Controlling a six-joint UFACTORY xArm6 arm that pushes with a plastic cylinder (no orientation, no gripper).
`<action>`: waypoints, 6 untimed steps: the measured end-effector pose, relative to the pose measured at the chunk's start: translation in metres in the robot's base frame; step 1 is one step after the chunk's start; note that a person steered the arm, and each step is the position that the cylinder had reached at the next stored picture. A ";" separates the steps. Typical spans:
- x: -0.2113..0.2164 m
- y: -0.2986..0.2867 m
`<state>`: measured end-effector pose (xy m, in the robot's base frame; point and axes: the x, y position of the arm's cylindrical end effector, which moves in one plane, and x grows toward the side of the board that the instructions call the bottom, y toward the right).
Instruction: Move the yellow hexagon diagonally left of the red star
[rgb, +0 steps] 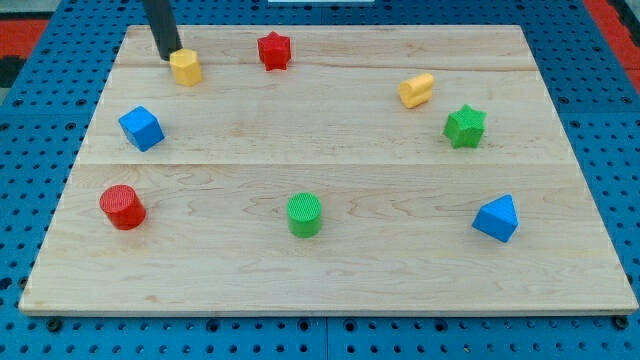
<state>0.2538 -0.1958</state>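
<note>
Eight blocks lie on the wooden tabletop (330, 280), and one dark rod stands over it. Two are yellow: the yellow hexagon (186, 67) near the view's top left, and a yellow cylinder-like block (416, 90) lying on its side toward the upper right. Two are red: the red star (274, 50) at the top, just right of the hexagon and slightly higher, and a red cylinder (122, 207) at the lower left. Two are green: a green star (465, 126) at the right and a green cylinder (304, 214) at the bottom centre. Two are blue: a blue cube (141, 128) at the left and a blue wedge-shaped block (497, 218) at the lower right. The arm carries no claw; the rod's tip (166, 57) sits just beside the hexagon's upper left edge, apparently touching it
</note>
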 end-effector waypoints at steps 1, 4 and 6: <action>0.000 0.000; 0.012 -0.037; 0.028 0.037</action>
